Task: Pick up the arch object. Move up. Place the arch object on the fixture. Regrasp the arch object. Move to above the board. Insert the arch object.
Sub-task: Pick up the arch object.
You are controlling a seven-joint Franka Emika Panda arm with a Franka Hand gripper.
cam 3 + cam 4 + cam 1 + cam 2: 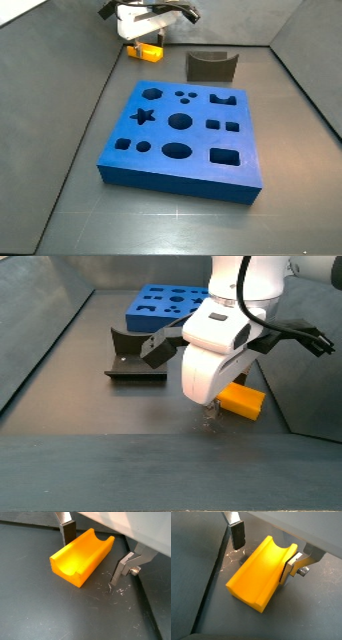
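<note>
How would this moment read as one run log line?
phase: pick arch | gripper: open, fingers either side of arch | arch: on floor, not lifted | fixture: empty | board: arch slot empty

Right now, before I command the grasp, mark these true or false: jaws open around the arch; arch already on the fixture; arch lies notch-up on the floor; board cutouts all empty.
1. The gripper has its jaws open, one finger on each side of the arch object. True.
2. The arch object sits on the fixture. False: it lies on the floor, apart from it.
3. Its notch faces up. True.
4. A cutout in the board is already filled. False: all look empty.
</note>
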